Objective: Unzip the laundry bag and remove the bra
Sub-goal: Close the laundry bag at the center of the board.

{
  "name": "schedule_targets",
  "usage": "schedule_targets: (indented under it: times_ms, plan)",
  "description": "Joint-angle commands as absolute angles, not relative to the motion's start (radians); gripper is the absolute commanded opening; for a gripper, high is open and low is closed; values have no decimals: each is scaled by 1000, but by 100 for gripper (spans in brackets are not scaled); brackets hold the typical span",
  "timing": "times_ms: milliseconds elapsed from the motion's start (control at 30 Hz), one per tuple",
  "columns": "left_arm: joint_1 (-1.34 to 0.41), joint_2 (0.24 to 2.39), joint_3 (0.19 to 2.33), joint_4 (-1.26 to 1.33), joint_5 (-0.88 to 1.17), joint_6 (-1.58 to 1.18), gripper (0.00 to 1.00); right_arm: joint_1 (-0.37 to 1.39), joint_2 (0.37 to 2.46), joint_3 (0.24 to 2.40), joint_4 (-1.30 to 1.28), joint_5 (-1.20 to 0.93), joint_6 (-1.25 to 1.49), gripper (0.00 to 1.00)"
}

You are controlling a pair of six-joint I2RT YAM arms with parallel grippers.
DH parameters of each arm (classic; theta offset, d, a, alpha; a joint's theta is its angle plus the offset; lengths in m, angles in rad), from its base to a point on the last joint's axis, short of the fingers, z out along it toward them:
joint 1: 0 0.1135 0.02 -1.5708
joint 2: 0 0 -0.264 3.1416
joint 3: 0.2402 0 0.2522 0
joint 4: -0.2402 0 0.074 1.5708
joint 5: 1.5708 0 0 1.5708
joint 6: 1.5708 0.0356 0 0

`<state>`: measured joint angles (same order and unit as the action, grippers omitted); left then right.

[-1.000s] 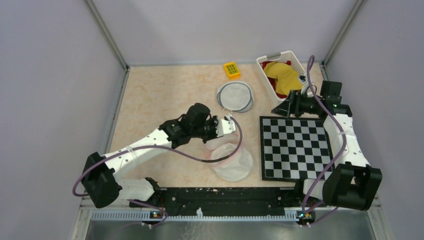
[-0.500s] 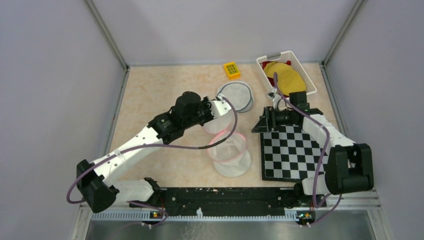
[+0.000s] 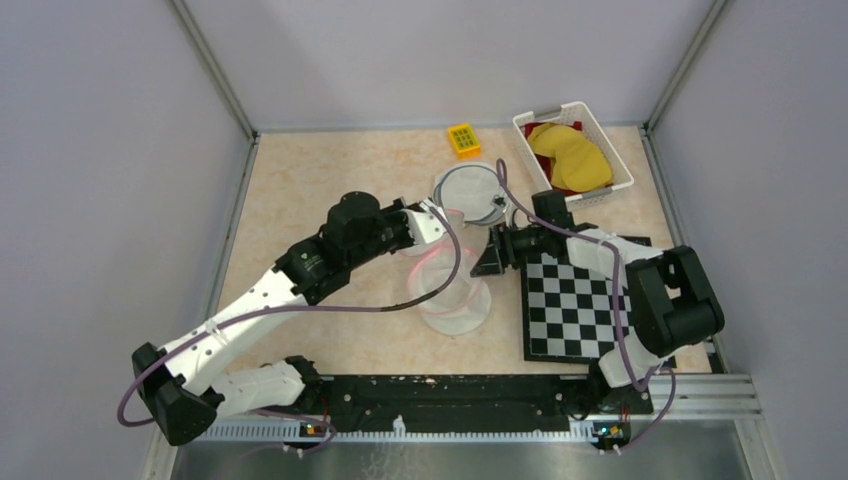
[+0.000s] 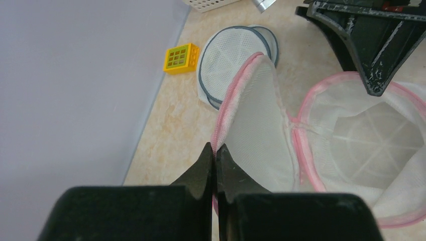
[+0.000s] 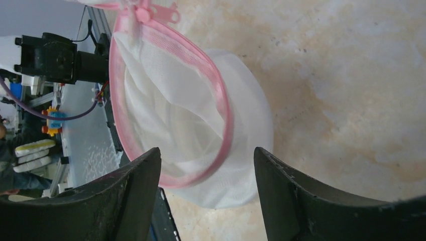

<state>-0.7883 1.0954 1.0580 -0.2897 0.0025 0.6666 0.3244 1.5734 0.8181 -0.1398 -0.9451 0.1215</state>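
The left gripper (image 4: 214, 149) was pinched together on the pink-trimmed lid flap (image 4: 253, 110) of the laundry bag (image 3: 455, 300). It held the flap up and toward the far left, apparently so that the unzipped mouth lay exposed. The bag sat mid-table, just left of the checkerboard mat (image 3: 590, 300). The right gripper (image 5: 207, 155) hung at the bag's right side, jaws spread apart and empty, probably poised to reach inside. The bra itself could not be made out within the white mesh.
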Motion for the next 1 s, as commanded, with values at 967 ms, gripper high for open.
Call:
schedule_targets:
  times_ms: [967]
  plan:
    - [-1239, 1150, 598, -21, -96, 819, 0, 405, 1719, 928, -135, -890, 132, 46]
